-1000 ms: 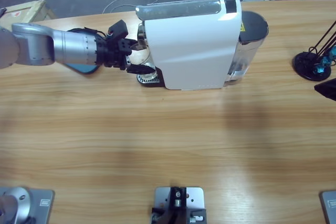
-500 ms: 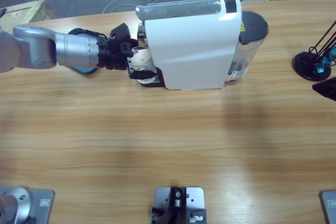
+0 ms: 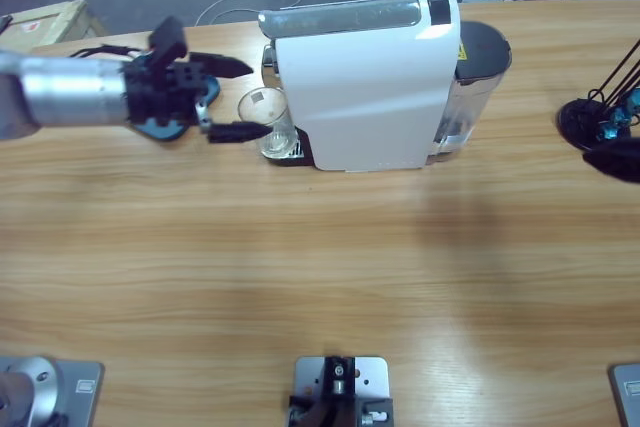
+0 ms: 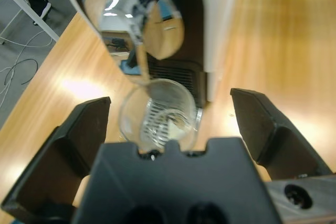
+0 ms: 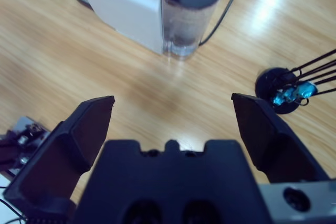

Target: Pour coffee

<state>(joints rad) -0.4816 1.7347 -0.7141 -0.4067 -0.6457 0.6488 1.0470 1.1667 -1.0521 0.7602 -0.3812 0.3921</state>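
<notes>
High view: white coffee machine (image 3: pixel 365 87) at upper centre; clear glass (image 3: pixel 264 115) on its drip tray (image 3: pixel 283 150); left gripper (image 3: pixel 232 99) upper left, jaws spread, not touching the glass.
Left wrist view: glass (image 4: pixel 156 117) centred between parted jaws.
Right wrist view: right gripper (image 5: pixel 173 116) jaws wide apart, holding nothing, above bare wooden table (image 5: pixel 94 56); water tank (image 5: pixel 190 9) at top.
</notes>
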